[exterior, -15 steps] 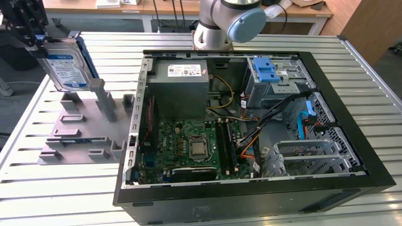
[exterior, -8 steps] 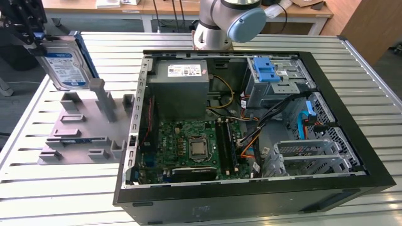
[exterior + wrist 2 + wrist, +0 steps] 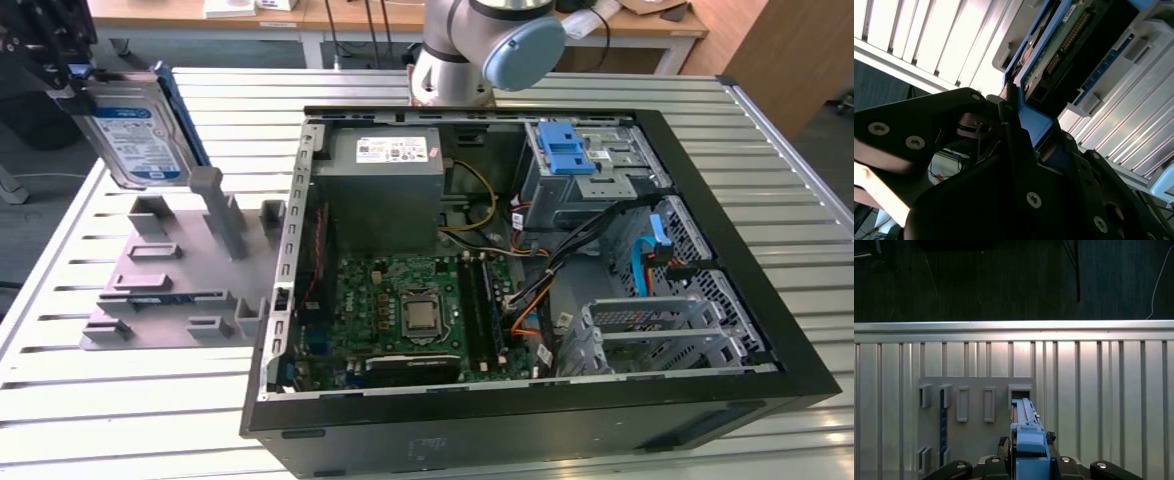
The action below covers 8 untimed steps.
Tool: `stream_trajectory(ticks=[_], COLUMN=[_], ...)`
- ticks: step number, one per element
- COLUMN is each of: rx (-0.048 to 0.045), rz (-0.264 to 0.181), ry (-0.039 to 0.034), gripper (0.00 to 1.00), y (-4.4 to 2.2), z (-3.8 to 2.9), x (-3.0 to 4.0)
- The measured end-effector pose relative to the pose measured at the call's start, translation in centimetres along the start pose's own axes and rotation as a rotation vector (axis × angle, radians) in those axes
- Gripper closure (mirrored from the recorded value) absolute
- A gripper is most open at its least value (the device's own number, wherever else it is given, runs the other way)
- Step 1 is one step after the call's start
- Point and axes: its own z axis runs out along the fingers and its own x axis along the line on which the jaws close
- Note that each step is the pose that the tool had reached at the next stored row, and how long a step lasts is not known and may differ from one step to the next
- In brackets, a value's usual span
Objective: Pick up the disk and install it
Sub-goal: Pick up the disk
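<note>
The disk (image 3: 134,125), a silver drive with a white-and-blue label in a blue carrier frame, hangs on edge at the exterior view's upper left. My gripper (image 3: 60,70) is shut on its upper end. It is lifted above the grey slotted fixture (image 3: 174,270). The second wrist view shows the disk's green circuit-board side (image 3: 1069,45) and blue frame clamped between my black fingers (image 3: 1014,130). In the first wrist view the blue carrier edge (image 3: 1026,432) points down at the fixture (image 3: 974,415), near one of its slots (image 3: 1020,392).
The open computer case (image 3: 747,230) lies to the exterior view's right of the fixture. Inside are a grey drive bay with a blue latch (image 3: 567,150), a grey power-supply box (image 3: 387,185), a motherboard (image 3: 414,310) and cables. The slatted metal table (image 3: 120,410) ends beyond the fixture.
</note>
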Motion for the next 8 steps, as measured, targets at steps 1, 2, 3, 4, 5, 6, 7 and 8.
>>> stream_trajectory(ticks=[1, 2, 3, 4, 5, 6, 7, 8], rx=[0.0, -0.0001, 0.0, 0.0, 0.0, 0.0, 0.0, 0.0], rz=[0.0, 0.0, 0.0, 0.0, 0.0, 0.0, 0.0, 0.0], ry=[0.0, 0.0, 0.0, 0.0, 0.0, 0.0, 0.0, 0.0], gripper=[0.64, 0.64, 0.64, 0.64, 0.64, 0.64, 0.64, 0.64], y=[0.0, 0.0, 0.0, 0.0, 0.0, 0.0, 0.0, 0.0], z=[-0.08, -0.15, -0.23, -0.29, -0.36, -0.43, -0.5, -0.58], x=[0.0, 0.0, 0.0, 0.0, 0.0, 0.0, 0.0, 0.0])
